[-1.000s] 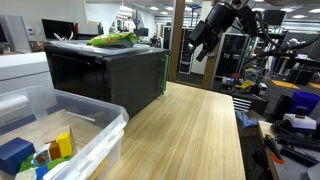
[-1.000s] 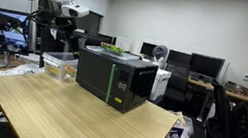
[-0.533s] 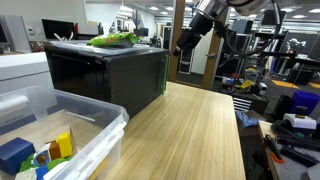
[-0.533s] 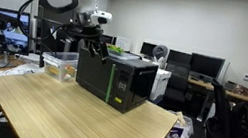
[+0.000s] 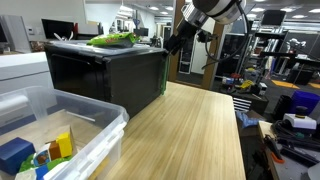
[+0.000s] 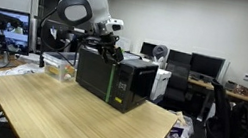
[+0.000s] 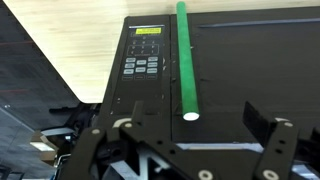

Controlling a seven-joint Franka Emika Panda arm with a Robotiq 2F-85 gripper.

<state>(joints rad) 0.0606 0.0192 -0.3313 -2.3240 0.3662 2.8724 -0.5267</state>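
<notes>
Both fingers show spread only in wrist view.

The microwave is black with a bright green handle; the table is pale wood-grain.

Showing one microwave, one clear bin, one wooden table, one green item lying on top.
</notes>
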